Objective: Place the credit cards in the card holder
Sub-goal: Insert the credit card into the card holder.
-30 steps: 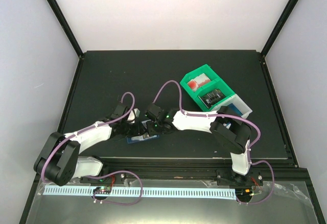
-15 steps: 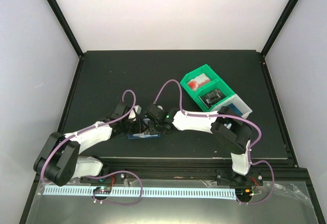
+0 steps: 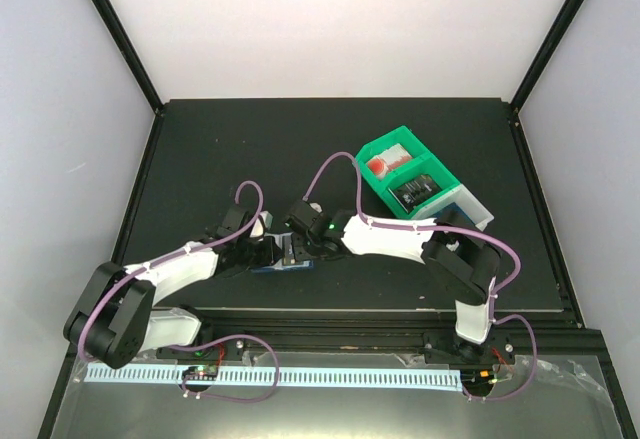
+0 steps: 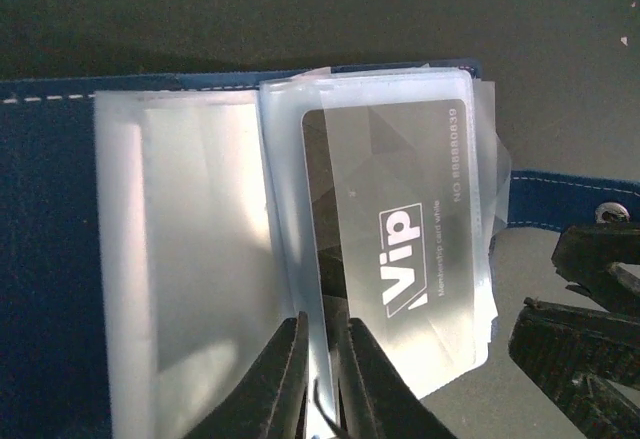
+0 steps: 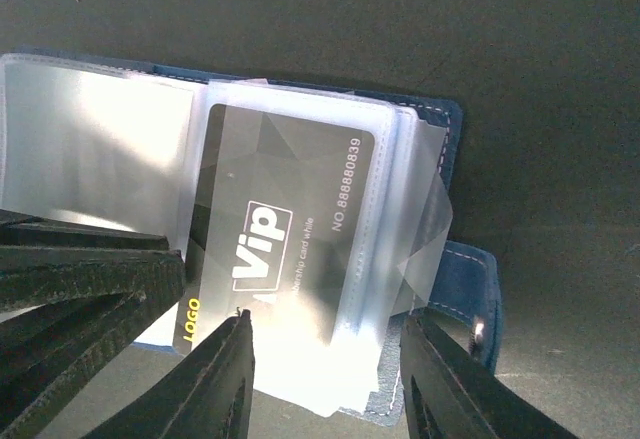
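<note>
I have the card holder (image 4: 45, 219) lying open under both wrists, its clear sleeves (image 4: 190, 259) fanned out. One credit card (image 4: 400, 209), dark with pale Vip lettering, sits partly inside the sleeve just ahead of my left gripper (image 4: 323, 364), and its near end pokes out toward the jaws. Those jaws stand almost together on the card's near-left edge, so I judge they pinch it, perhaps with some sleeve film. My right gripper (image 5: 325, 359) is open, with a finger on either side of that sleeve's near edge, gripping nothing. I reckon this card needs only a last push to seat. The green-and-white bins (image 3: 415, 184), well beyond the right jaws, hold something dark. I cannot tell whether more cards wait there.
</note>
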Robot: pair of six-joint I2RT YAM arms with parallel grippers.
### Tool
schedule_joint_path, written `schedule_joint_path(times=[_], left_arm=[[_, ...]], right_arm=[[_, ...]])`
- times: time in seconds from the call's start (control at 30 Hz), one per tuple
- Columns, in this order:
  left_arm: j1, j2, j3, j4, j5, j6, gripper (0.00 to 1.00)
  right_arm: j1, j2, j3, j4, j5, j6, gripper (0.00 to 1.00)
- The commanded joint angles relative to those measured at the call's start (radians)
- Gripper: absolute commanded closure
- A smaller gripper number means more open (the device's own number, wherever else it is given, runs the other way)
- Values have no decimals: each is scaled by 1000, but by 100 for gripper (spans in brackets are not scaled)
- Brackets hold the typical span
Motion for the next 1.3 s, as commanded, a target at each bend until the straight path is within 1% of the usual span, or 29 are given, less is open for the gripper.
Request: schedule_joint_path(times=[0.0, 0.23, 0.43, 0.73, 0.87, 1.07, 1.17, 1.27], left_arm=[[-7, -14, -2, -14, -23, -3, 92], [-7, 26, -5, -9, -16, 2, 95], [-7, 75, -9, -11, -18, 7, 97], [-7, 111, -8, -29, -34, 4, 97], [-7, 68, -9, -42, -38, 1, 97], [-7, -79, -3, -49, 2, -2, 96], [-7, -86, 0, -36, 48, -15, 95], [-7, -55, -2, -19, 61, -20, 92]], right_arm=[[5, -26, 0, 30, -22, 11, 58], [5, -24, -16, 81, -69, 17, 59], [4, -14, -13, 84, -73, 29, 59], [5, 29, 25, 23, -46, 46, 60], [5, 43, 33, 8, -35, 50, 61], [4, 55, 35, 8, -42, 48, 63], [5, 56, 34, 15, -50, 48, 63], [5, 54, 36, 18, -50, 45, 63]])
